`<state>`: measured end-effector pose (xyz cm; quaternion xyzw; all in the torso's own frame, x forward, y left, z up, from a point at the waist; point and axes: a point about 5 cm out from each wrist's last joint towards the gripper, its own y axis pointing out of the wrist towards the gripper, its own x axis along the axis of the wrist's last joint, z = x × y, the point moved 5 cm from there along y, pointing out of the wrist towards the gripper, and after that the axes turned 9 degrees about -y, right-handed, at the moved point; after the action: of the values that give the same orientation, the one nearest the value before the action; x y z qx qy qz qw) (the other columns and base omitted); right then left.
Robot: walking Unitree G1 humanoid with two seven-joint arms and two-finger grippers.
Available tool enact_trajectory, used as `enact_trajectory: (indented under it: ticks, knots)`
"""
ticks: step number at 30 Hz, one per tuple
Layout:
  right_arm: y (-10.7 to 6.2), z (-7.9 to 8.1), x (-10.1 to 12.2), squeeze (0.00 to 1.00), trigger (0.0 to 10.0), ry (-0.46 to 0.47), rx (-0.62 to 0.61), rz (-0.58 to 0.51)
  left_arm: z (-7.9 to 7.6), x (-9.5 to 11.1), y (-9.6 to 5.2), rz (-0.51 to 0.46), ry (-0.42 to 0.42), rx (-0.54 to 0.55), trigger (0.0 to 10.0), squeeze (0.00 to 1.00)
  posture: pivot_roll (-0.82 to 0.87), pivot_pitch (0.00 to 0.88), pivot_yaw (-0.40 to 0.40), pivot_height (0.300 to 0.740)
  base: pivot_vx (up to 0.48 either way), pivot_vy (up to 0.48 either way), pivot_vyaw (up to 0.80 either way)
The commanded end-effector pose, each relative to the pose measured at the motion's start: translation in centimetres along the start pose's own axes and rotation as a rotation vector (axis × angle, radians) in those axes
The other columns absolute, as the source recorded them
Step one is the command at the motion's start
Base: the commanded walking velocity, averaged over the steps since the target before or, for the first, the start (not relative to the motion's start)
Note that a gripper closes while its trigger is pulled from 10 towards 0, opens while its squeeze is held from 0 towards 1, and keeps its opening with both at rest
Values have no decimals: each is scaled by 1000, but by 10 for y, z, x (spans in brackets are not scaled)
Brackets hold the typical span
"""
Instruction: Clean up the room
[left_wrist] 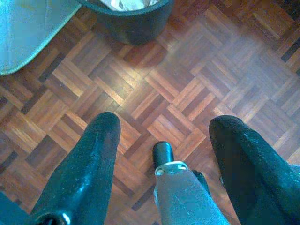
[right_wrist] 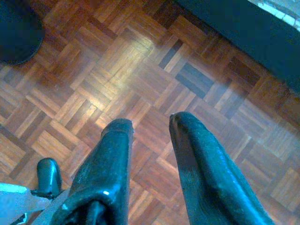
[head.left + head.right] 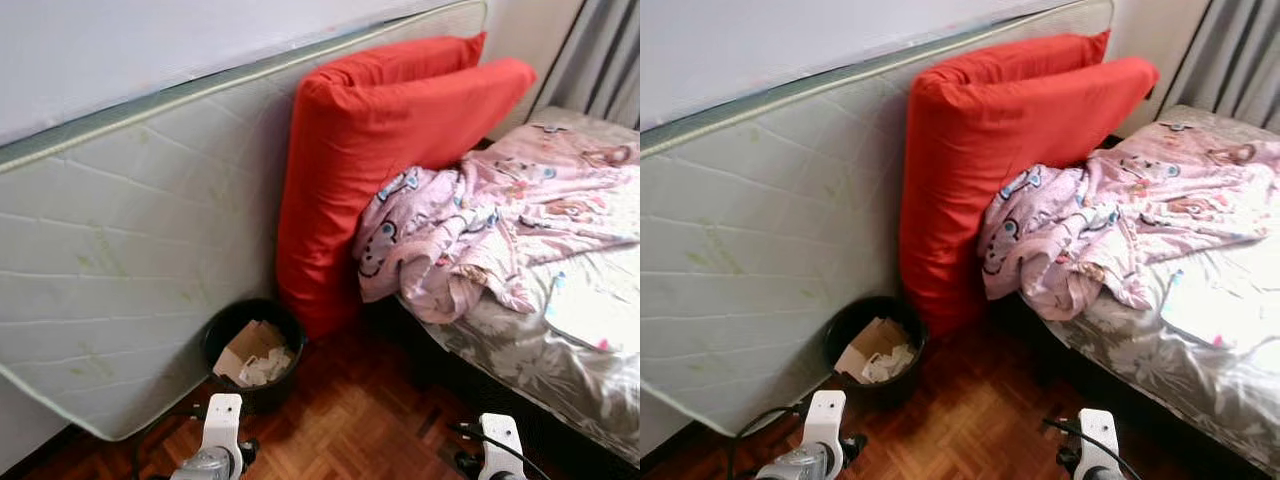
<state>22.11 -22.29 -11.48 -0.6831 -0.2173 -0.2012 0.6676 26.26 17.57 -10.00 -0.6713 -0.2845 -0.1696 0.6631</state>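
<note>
A black waste bin (image 3: 222, 328) holding cardboard and crumpled paper (image 3: 256, 357) stands on the parquet, between a leaning mattress (image 3: 130, 250) and a folded red cushion (image 3: 370, 150). A pink patterned blanket (image 3: 470, 230) lies crumpled on the bed (image 3: 530, 375). Both arms hang low at the bottom edge of the head views. In the left wrist view my left gripper (image 1: 164, 122) is open over bare floor, a short way from the bin (image 1: 136, 28). In the right wrist view my right gripper (image 2: 151, 121) is open with a narrow gap and holds nothing.
The white mattress stands on edge against the wall on the left. The bed's dark base (image 2: 243, 33) borders the floor on the right. A white sheet or book (image 3: 590, 310) lies on the bed. Grey curtains (image 3: 600, 60) hang at the far right.
</note>
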Motion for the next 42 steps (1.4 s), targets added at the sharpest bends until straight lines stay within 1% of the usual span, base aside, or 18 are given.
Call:
enact_trajectory:
  ticks: [1,34,42]
  knots:
    - [0,1,-3,0,10000,-5,2,12,1,-3,0,5,-3,5,10000,0,49,0,-25,740,0,0,-781]
    - [0,1,-2,0,10000,-12,5,10,2,-3,0,11,12,13,10000,0,51,3,-23,740,0,0,-781]
    - [0,0,0,0,10000,1,-1,-3,2,-3,0,10,10,13,10000,0,51,4,-22,740,0,0,0]
